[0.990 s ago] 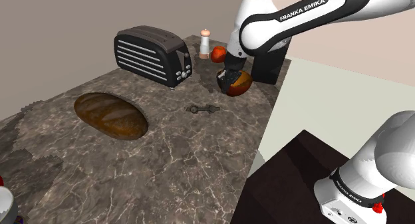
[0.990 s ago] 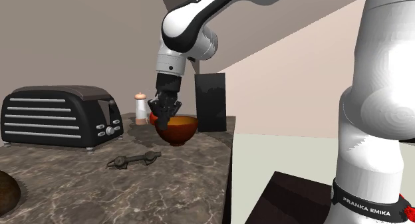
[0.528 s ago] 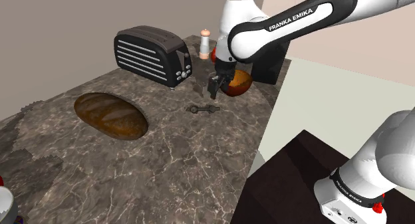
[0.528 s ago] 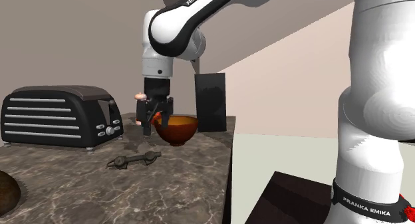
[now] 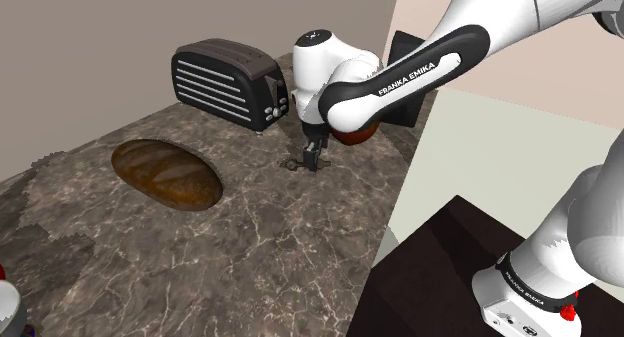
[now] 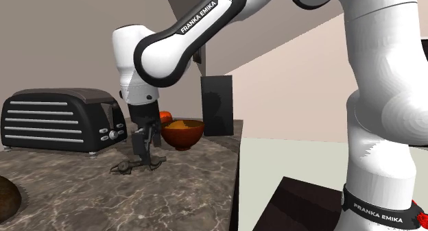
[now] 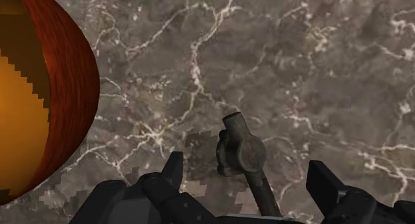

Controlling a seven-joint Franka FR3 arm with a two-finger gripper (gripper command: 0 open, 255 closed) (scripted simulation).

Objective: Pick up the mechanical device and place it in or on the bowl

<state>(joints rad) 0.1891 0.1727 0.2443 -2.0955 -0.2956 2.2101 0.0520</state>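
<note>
Your gripper (image 5: 313, 157) points straight down over the marble counter (image 5: 250, 235), low enough that the fingertips are nearly on it. The fingers (image 7: 171, 171) are spread wide. The device (image 7: 241, 153), small, dark and metal with a round knuckle and a thin shaft, lies flat on the counter between them, and neither finger touches it. Nothing is gripped. In the second exterior view the gripper (image 6: 142, 153) stands over the device (image 6: 127, 166), whose one end pokes out to that view's left. The bowl (image 6: 182, 132), red-brown outside and orange inside, sits upright on the counter near the device, not touching it. The black toaster (image 5: 228, 85) is behind, the loaf (image 5: 165, 172) well apart to the shoulder view's left, and a black box (image 6: 217, 105) stands behind the bowl.
</note>
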